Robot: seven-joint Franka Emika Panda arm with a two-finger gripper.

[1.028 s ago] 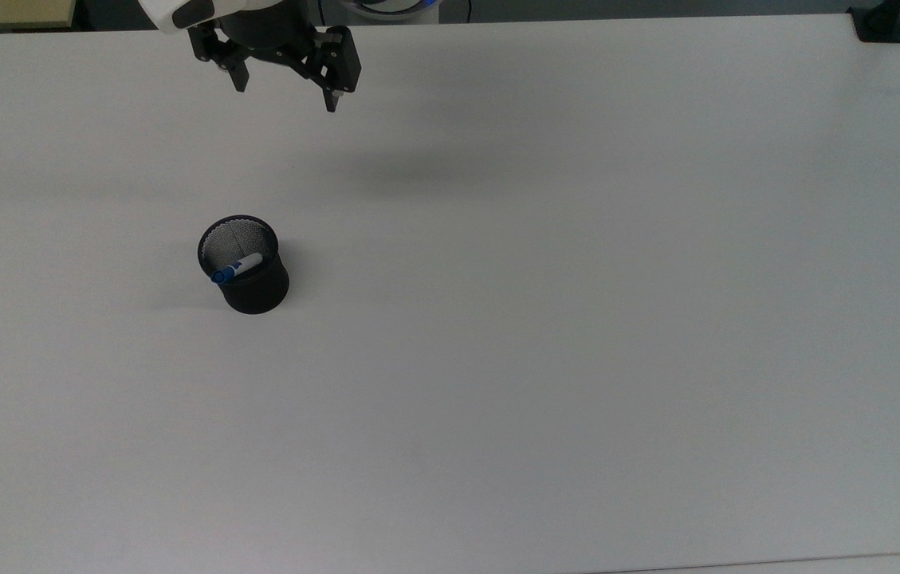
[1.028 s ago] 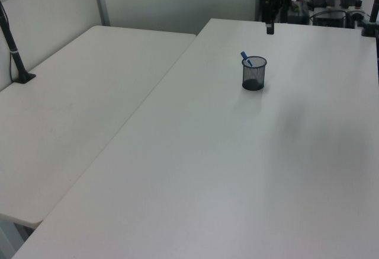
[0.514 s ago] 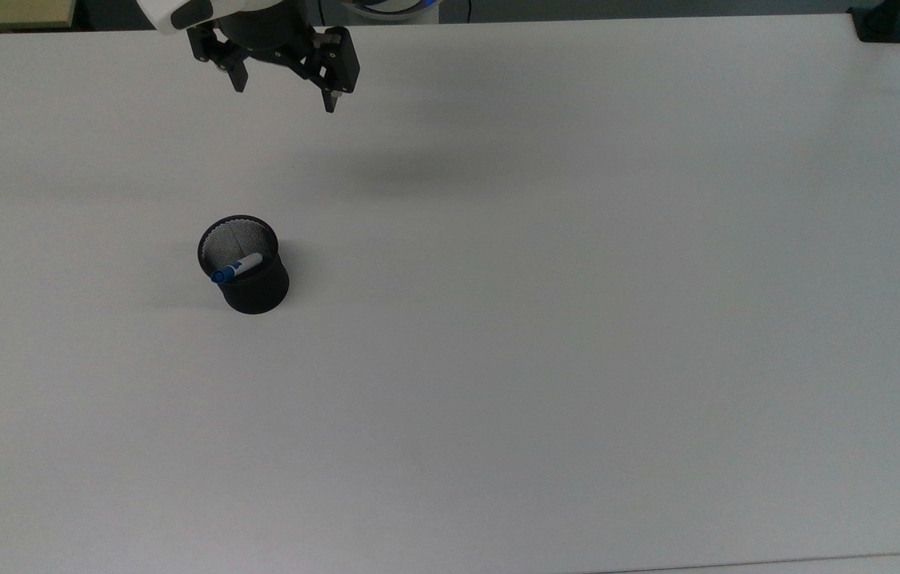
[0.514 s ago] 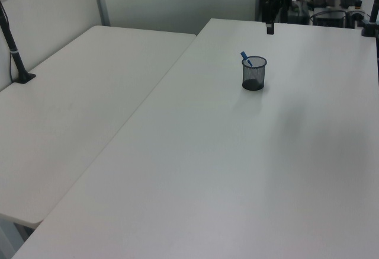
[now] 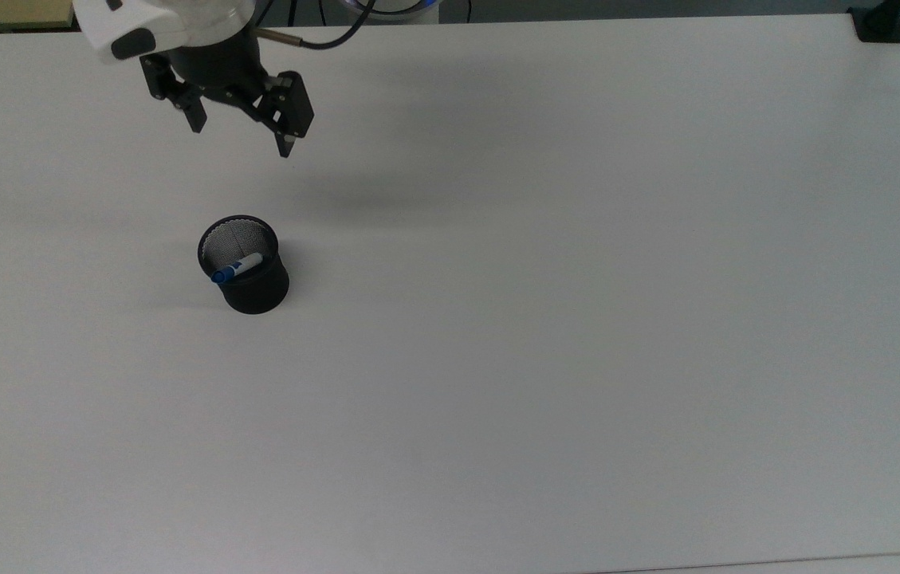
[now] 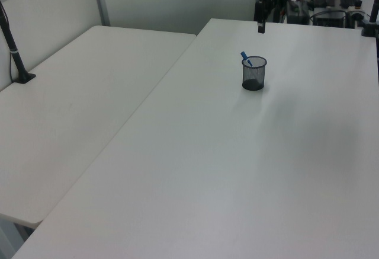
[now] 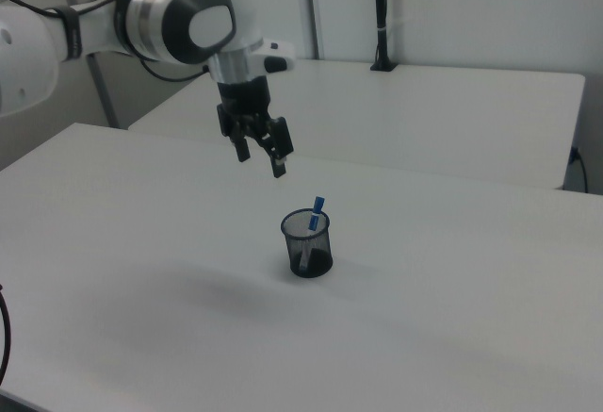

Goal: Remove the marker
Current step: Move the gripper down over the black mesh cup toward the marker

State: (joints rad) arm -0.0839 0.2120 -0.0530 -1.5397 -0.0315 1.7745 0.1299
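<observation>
One marker (image 5: pixel 237 268) leans inside a black mesh cup (image 5: pixel 250 283) on a broad white table (image 5: pixel 577 319), left of centre in the top view. The gripper (image 5: pixel 241 137) hangs in the air in the upper left of the top view, well apart from the cup, fingers spread wide and holding nothing.

From the right view the marker (image 7: pixel 313 222) stands nearly upright, its long axis tilted a little, the blue cap poking above the cup's rim (image 7: pixel 306 222) and the other end down in the cup. In the top view the cap end points toward the lower left of the frame.

My guess at the risks: the cup looks light, so a finger catching the rim could tip or shove it. A grasp on the short exposed cap could slip, or lift the cup along with the marker.
</observation>
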